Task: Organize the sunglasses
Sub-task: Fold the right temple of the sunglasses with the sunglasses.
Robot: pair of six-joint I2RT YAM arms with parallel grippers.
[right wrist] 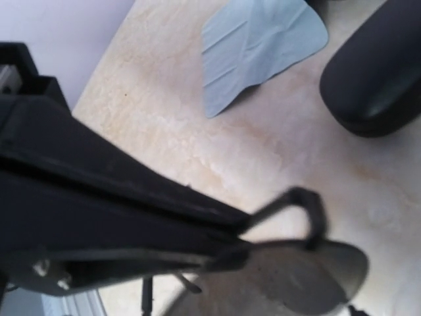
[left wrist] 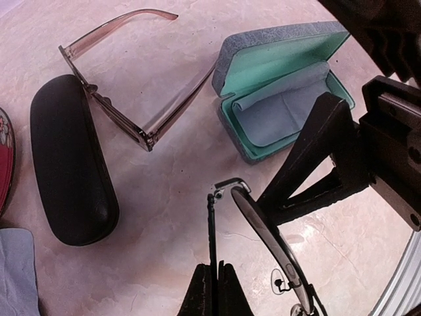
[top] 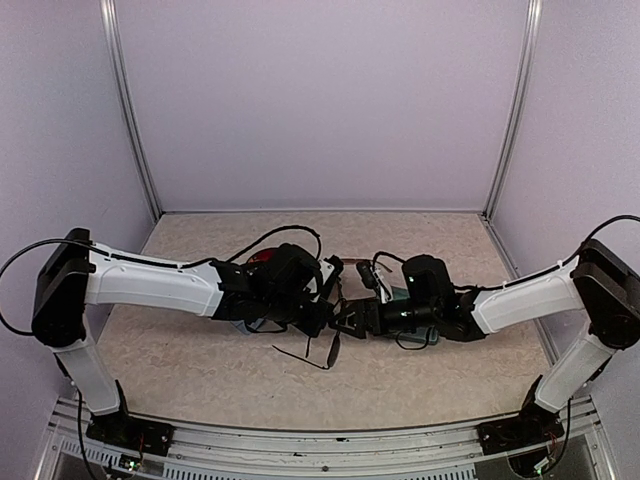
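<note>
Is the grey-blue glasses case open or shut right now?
Open: the grey-blue glasses case has its lid swung back, showing mint lining and a light-blue cloth inside.

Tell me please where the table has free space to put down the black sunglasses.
Bare table lies between the black case, the brown sunglasses and the black sunglasses. The strip along its near edge is also free. Crowded: around the open case.

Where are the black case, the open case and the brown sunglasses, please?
black case point(left wrist: 69, 161), left wrist view, lid.
open case point(left wrist: 283, 58), left wrist view, lid lining.
brown sunglasses point(left wrist: 112, 108), left wrist view, front frame.
</note>
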